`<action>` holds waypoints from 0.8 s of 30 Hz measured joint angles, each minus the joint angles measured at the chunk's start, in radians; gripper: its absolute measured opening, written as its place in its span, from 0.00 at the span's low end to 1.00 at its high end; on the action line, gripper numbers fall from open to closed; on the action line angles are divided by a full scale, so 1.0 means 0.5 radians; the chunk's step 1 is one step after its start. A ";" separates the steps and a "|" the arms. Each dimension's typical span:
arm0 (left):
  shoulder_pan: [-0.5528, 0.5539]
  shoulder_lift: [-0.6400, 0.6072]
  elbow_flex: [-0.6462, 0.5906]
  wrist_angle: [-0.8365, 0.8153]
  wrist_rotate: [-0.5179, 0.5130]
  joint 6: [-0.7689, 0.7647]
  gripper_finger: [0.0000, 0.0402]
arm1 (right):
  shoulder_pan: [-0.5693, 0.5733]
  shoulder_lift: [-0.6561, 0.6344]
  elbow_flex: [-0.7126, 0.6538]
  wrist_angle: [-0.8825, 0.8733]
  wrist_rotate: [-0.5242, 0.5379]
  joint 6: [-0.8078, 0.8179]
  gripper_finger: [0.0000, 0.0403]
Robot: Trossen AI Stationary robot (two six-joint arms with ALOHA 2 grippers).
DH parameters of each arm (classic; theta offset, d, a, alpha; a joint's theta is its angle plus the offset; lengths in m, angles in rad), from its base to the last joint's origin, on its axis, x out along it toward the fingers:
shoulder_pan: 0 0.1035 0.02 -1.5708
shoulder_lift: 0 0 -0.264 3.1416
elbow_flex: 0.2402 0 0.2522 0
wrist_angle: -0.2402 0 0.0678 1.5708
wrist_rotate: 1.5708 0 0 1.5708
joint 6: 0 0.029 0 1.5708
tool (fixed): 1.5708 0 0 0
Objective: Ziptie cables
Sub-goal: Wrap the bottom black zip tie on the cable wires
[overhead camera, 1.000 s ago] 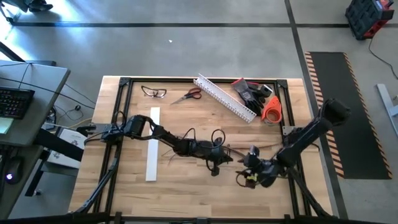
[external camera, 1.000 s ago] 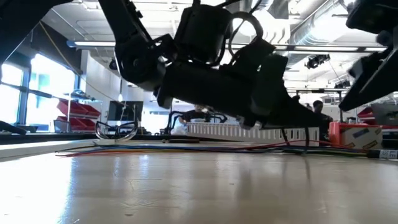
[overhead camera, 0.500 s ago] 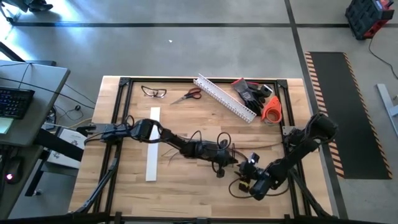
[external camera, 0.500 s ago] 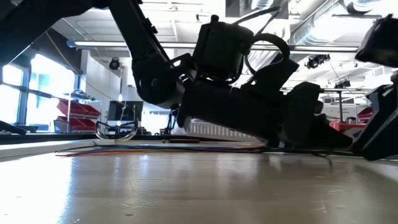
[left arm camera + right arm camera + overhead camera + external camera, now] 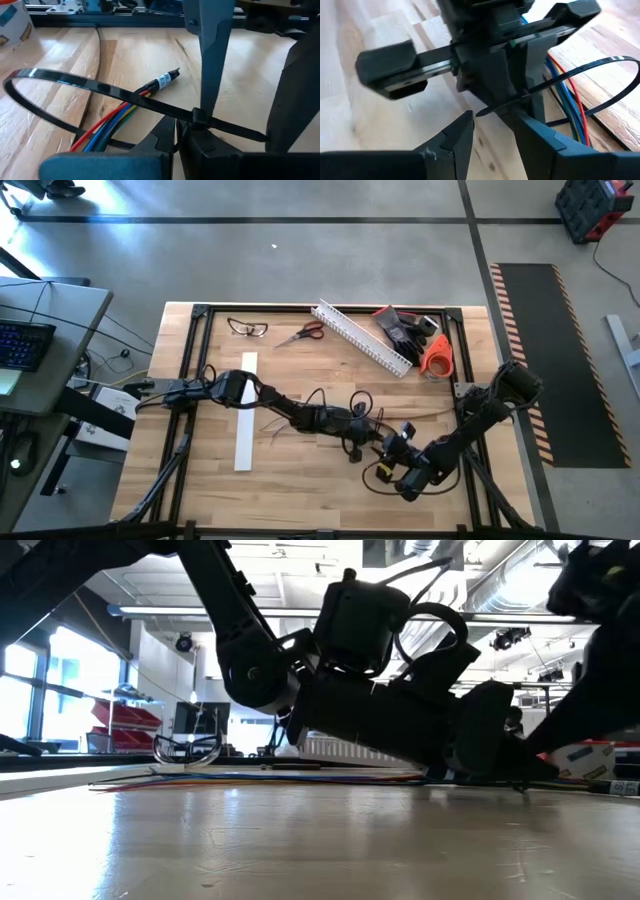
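Left wrist view tells most: a ziptie (image 5: 100, 90) is already looped round the cables (image 5: 107, 125) and threaded through its own head, which the left gripper (image 5: 176, 137) pinches with its fingers closed — but the loop stands wide, so to my eye the cinching is still to do. From the right wrist camera, the right gripper (image 5: 492, 125) has its fingers partly apart on either side of the strip's free tail (image 5: 492, 107); I cannot tell whether they touch it yet. Pulling that tail tight looks like the next job. Seen from above, both grippers meet at the near right of the wooden table (image 5: 300, 470), with the bundle trailing back toward the middle. At the far edge lie a white slotted channel (image 5: 362, 337), scissors (image 5: 301, 333), safety glasses (image 5: 247, 328) and gloves (image 5: 402, 326) — beyond that, a workshop with bare concrete floor.
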 joint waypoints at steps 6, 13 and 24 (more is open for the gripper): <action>-0.014 0.000 0.000 -0.019 -0.037 0.022 0.00 | -0.049 0.000 0.000 -0.034 -0.002 0.056 0.32; -0.071 0.001 -0.001 -0.042 -0.129 0.103 0.00 | -0.078 -0.001 0.000 -0.041 -0.017 0.056 0.26; -0.115 0.003 -0.001 -0.032 -0.202 0.218 0.00 | 0.023 -0.004 -0.001 -0.203 -0.127 0.199 0.04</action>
